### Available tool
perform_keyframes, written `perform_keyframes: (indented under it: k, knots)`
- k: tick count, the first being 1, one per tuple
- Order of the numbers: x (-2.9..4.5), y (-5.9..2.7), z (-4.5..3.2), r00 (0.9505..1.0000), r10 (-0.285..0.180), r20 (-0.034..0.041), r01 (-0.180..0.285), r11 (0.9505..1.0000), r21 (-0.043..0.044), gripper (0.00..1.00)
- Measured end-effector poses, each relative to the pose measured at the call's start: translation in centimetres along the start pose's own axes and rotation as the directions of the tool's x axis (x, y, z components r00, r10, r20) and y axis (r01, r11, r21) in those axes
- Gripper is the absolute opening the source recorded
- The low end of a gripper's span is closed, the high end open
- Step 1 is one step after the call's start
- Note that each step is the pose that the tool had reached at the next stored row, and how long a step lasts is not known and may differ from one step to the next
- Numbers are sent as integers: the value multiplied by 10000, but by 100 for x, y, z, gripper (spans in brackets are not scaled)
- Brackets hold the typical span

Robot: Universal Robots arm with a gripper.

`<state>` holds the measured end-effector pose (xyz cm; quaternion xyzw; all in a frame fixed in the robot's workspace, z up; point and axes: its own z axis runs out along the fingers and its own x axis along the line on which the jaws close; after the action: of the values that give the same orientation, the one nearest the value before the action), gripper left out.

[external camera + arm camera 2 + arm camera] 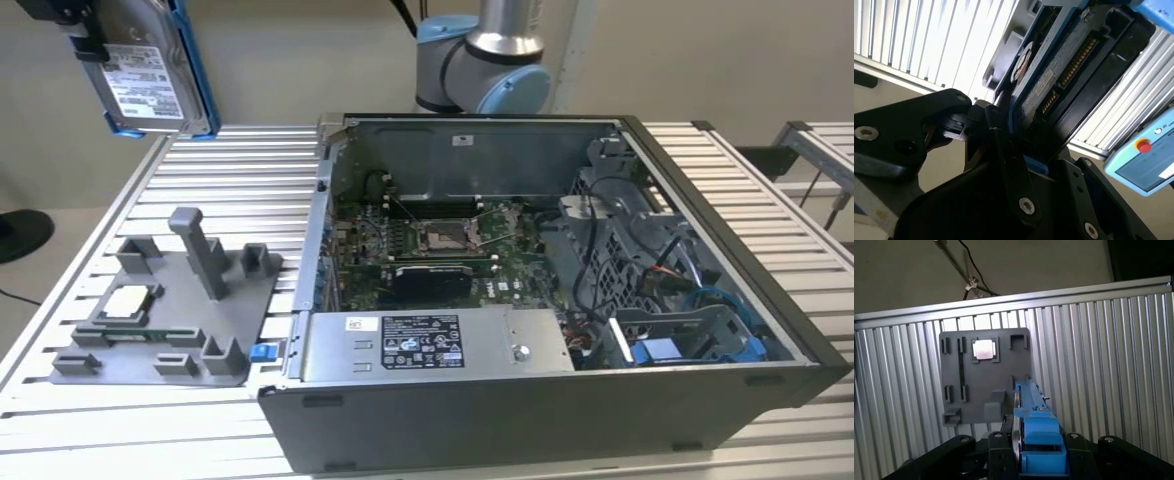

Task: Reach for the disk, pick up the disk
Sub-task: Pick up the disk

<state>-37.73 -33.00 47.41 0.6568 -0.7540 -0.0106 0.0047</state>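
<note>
Hand (91, 45) clenched on the disk (150, 75), high over the desk (80, 430)

We see the disk held upright at the exterior view's upper left, well clear of the desk. Beneath lies a grey fixture (180, 310) with a small silver chip (123, 300); an open computer case (534, 420) stands just beside it.

The exterior view's upper edge crops the disk (144, 78).
</note>
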Motion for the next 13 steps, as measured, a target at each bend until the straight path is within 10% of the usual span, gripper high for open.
perform_keyframes:
  k: [13]
  knots:
    - [-26,-187,-4,10000,1,0,-1,10000,0,0]
